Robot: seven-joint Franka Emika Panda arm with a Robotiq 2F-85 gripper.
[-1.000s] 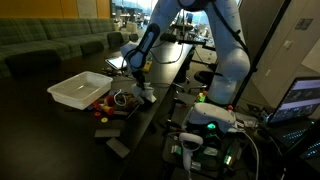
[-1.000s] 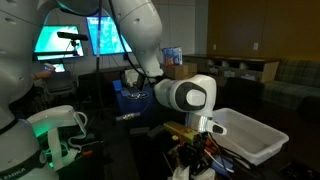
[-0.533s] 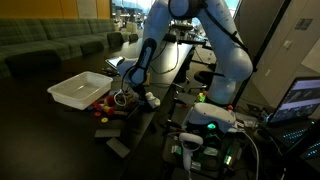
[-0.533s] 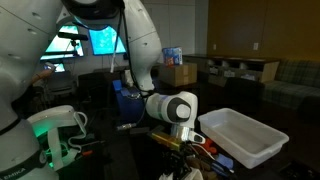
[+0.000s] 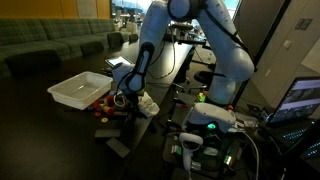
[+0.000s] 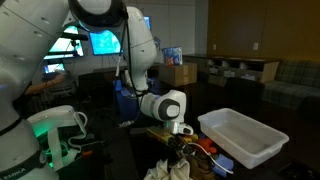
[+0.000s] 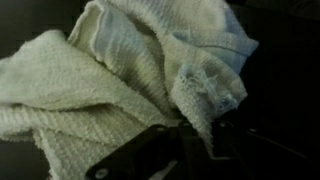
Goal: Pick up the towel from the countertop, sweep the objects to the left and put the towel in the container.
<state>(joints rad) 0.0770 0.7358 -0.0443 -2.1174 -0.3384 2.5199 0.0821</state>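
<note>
Towel (image 7: 120,75) (in gripper (image 7: 185,145)) outside white container (image 5: 80,89)

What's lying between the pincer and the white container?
Small red objects lie between the pincer and the container, clearest in an exterior view.

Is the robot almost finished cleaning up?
Not yet. Done: the hand has the towel in its grip. Now: it holds the towel low beside the small objects. Left: pushing them aside, then dropping the towel into the white container.
</note>
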